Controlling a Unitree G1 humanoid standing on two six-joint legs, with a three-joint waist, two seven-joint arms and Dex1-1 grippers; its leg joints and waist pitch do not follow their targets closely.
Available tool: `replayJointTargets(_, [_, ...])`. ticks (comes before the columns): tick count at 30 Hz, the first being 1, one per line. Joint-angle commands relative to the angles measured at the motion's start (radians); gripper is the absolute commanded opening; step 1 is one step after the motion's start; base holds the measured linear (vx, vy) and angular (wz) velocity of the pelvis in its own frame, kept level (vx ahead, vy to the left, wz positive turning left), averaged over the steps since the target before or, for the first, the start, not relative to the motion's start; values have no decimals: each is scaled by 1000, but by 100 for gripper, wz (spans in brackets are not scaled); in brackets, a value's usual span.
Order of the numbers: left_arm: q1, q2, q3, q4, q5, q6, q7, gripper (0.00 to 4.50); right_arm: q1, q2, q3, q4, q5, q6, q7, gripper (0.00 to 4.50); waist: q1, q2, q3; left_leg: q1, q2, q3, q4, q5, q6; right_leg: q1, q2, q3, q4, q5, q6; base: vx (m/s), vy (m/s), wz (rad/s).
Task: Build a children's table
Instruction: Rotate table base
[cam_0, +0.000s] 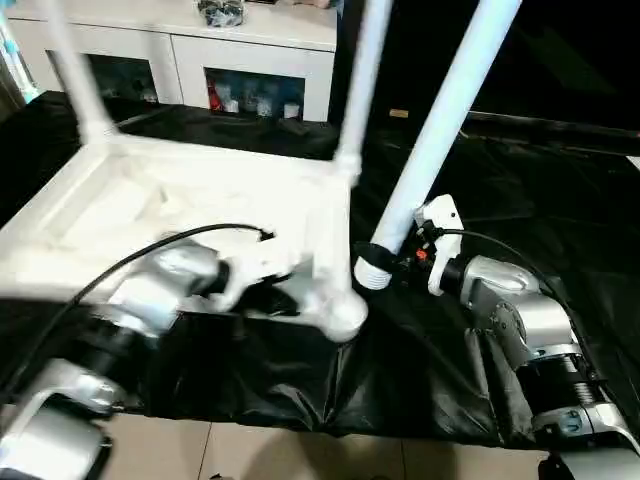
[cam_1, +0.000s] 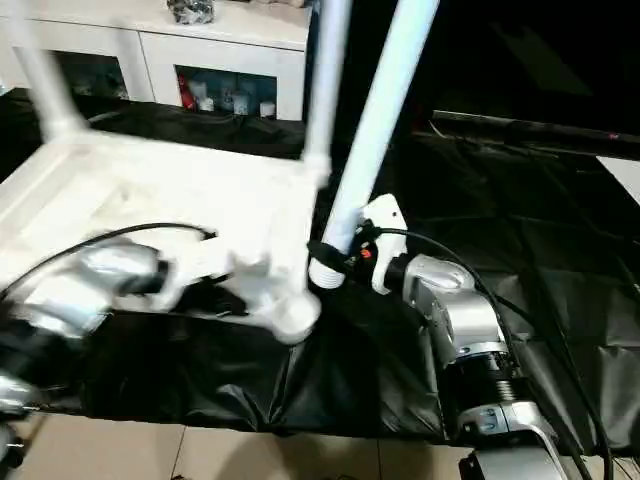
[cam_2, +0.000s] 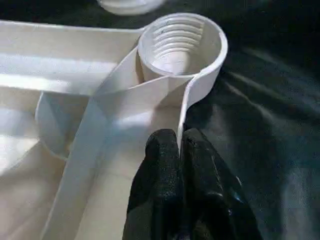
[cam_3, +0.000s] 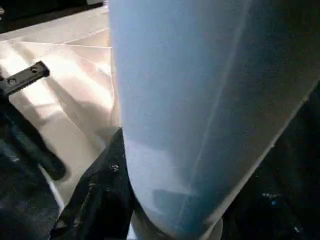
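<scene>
The white tabletop (cam_0: 190, 195) lies underside up on the black-draped work table. Two white legs (cam_0: 365, 70) (cam_0: 75, 75) stand in its far corner sockets. My left gripper (cam_2: 179, 142) is shut on the tabletop's thin rim wall, just beside the threaded near-right corner socket (cam_2: 180, 42), which has no leg in it. My right gripper (cam_0: 398, 260) is shut on a third leg (cam_0: 440, 120) near its threaded end (cam_0: 372, 272). This leg tilts up and away to the right. Its end hangs just right of that corner socket (cam_0: 343, 315) and slightly above it.
A white glass-door cabinet (cam_0: 250, 60) stands behind the work table. The black cloth (cam_0: 330, 395) hangs over the table's near edge, with pale floor tiles below. A black cable (cam_0: 500, 245) loops over my right wrist, and another one runs along my left forearm.
</scene>
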Motion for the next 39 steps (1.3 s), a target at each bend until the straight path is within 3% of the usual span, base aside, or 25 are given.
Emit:
replayJointTargets(1, [14, -24, 17, 12, 16, 44, 76, 0, -17, -13, -19, -1, -5, 4, -9, 189, 6, 15, -78, -5, -12, 16, -67, -236, 1, 73, -39, 37, -83, -368, -140, 0, 0, 0])
replayJointTargets(5, [26, -79, 43, -5, 7, 49, 158, 0, -20, -12, -29, 5, -2, 11, -23, 189, 1, 12, -79, -11, -12, 14, -67, -224, 11, 74, -39, 34, -85, -386, -123, 0, 0, 0])
replayJointTargets(9, [28, -113, 59, 0, 8, 16, 226, 0, -28, -10, -40, 17, 2, 13, -35, 189, 1, 9, -83, -12, -11, 15, -65, -204, 23, 74, -38, 35, -81, -337, -139, 0, 0, 0])
replayJointTargets(10, [30, -117, 63, 1, 6, 9, 235, 47, -28, -9, -41, 19, 2, 14, -37, 189, 2, 6, -85, -13, -10, 15, -64, -188, 26, 75, -38, 36, -77, -310, -145, 0, 0, 0])
replayJointTargets(15, [35, -121, 73, 13, -3, -29, 232, 65, -26, -9, -39, 20, 1, 12, -41, 189, 3, 7, -81, -12, -10, 17, -65, -195, 31, 72, -39, 35, -79, -320, -145, 0, 0, 0])
replayJointTargets(19, [38, -108, 79, 52, -15, -110, 208, 95, -23, -11, -39, 15, 4, 18, -39, 189, 3, 7, -80, -11, -12, 17, -66, -209, 30, 69, -38, 34, -85, -356, -125, 0, 0, 0])
replayJointTargets(23, [27, -123, 105, 101, -59, -163, 171, 99, -25, -14, -38, 16, 4, 18, -38, 189, 5, 14, -82, -11, -11, 16, -67, -209, 23, 70, -40, 35, -84, -348, -126, 0, 0, 0])
replayJointTargets(25, [20, -129, 112, 114, -72, -155, 156, 99, -26, -15, -40, 15, 5, 19, -39, 189, 5, 11, -82, -11, -11, 16, -66, -206, 22, 71, -39, 35, -81, -329, -134, 0, 0, 0])
replayJointTargets(26, [17, -131, 115, 118, -77, -152, 150, 126, -26, -15, -41, 15, 5, 20, -39, 189, 5, 12, -82, -11, -10, 16, -67, -205, 23, 70, -39, 36, -81, -317, -139, 0, 0, 0])
replayJointTargets(27, [11, -134, 115, 127, -79, -156, 146, 133, -23, -15, -41, 11, 6, 21, -42, 189, 6, 18, -82, -10, -9, 15, -67, -206, 22, 71, -40, 36, -79, -308, -145, 0, 0, 0])
replayJointTargets(31, [-13, -129, 90, 190, -50, -210, 137, 142, -18, -14, -39, 5, 5, 23, -44, 189, 5, 15, -82, -10, -11, 16, -67, -211, 22, 72, -39, 36, -80, -307, -146, 0, 0, 0])
replayJointTargets(33, [-24, -128, 81, 225, -43, -232, 121, 142, -17, -14, -38, 2, 4, 24, -45, 189, 5, 17, -82, -10, -12, 15, -68, -218, 21, 73, -38, 35, -83, -314, -142, 0, 0, 0])
replayJointTargets(34, [-33, -129, 79, 253, -36, -247, 116, 142, -15, -14, -38, 0, 4, 24, -45, 189, 6, 27, -82, -9, -12, 14, -68, -219, 18, 73, -39, 36, -82, -315, -142, 0, 0, 0])
replayJointTargets(36, [-40, -130, 79, 272, -34, -258, 111, 144, -13, -15, -38, -3, 4, 25, -46, 189, 5, 20, -83, -10, -12, 14, -68, -217, 17, 76, -38, 36, -81, -300, -145, 0, 0, 0])
replayJointTargets(39, [-61, -133, 81, 315, -40, -261, 77, 144, -7, -19, -37, -15, 6, 32, -45, 189, 5, 26, -84, -10, -12, 15, -67, -209, 18, 76, -38, 37, -79, -279, -156, 0, 0, 0])
